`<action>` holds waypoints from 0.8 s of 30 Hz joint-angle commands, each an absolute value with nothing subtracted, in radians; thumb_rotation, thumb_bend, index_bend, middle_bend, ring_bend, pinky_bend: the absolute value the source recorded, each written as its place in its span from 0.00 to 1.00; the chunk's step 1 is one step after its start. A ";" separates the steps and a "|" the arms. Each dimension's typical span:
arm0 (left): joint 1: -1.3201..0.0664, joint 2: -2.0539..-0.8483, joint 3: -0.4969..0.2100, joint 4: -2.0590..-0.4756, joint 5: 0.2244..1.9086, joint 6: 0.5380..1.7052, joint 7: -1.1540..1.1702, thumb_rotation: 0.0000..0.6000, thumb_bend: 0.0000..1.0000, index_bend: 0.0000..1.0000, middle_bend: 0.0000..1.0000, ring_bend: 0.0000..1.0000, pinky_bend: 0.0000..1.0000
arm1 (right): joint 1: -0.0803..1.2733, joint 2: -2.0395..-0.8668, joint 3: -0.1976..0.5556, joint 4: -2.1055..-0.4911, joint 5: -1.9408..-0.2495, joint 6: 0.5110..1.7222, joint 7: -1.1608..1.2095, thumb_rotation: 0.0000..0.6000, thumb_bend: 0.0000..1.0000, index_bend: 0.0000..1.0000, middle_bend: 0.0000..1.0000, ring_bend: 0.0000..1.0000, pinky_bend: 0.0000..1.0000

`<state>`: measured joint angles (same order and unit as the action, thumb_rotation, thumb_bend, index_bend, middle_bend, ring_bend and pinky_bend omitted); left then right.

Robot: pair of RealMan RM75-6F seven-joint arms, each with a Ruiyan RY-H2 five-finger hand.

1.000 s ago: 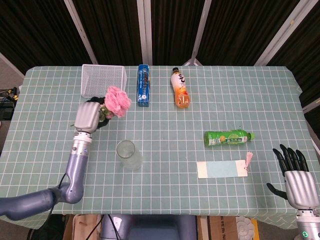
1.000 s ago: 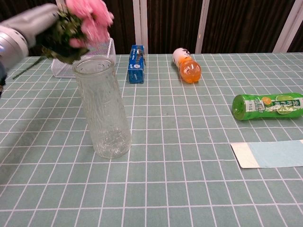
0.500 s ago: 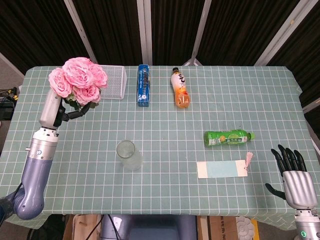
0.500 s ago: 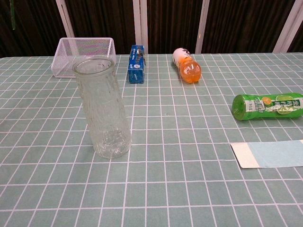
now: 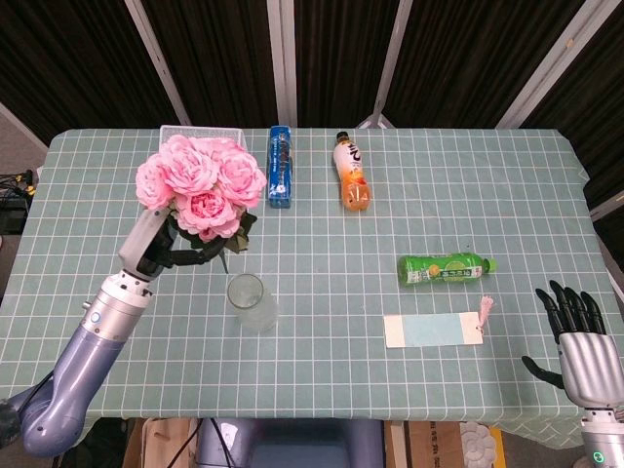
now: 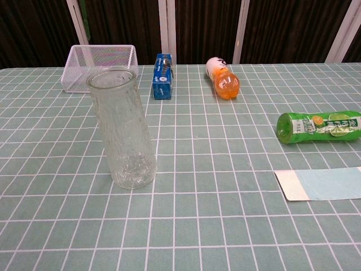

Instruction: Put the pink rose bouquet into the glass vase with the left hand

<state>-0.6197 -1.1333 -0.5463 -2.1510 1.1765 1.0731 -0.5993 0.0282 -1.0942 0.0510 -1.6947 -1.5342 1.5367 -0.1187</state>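
Both my hands show in the head view: my left hand (image 5: 156, 249) grips the pink rose bouquet (image 5: 202, 185) at left of centre, just above the upright glass vase (image 5: 250, 301); my right hand (image 5: 577, 336) is spread, holding nothing, lower right.

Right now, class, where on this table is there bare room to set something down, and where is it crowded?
Bare cloth lies between the glass vase and the green bottle, and along the right edge past that bottle. The far edge is crowded: wire basket, blue packet, orange bottle. The left hand holds the pink rose bouquet over the left side.
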 commanded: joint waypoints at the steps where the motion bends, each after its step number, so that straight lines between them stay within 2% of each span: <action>1: -0.638 -1.157 -0.524 -2.156 1.182 1.063 -0.579 1.00 0.53 0.39 0.43 0.32 0.47 | 0.027 -1.092 0.053 -1.694 -1.533 1.540 -0.113 1.00 0.15 0.12 0.04 0.00 0.00; 21: -0.672 -1.326 -0.386 -2.020 1.248 1.115 -0.450 1.00 0.53 0.40 0.43 0.32 0.47 | 0.024 -1.083 0.057 -1.690 -1.531 1.545 -0.088 1.00 0.16 0.12 0.04 0.00 0.00; 24: -0.670 -1.345 -0.361 -1.983 1.261 1.115 -0.444 1.00 0.48 0.39 0.43 0.31 0.46 | 0.024 -1.083 0.058 -1.689 -1.530 1.546 -0.087 1.00 0.15 0.12 0.04 0.00 0.00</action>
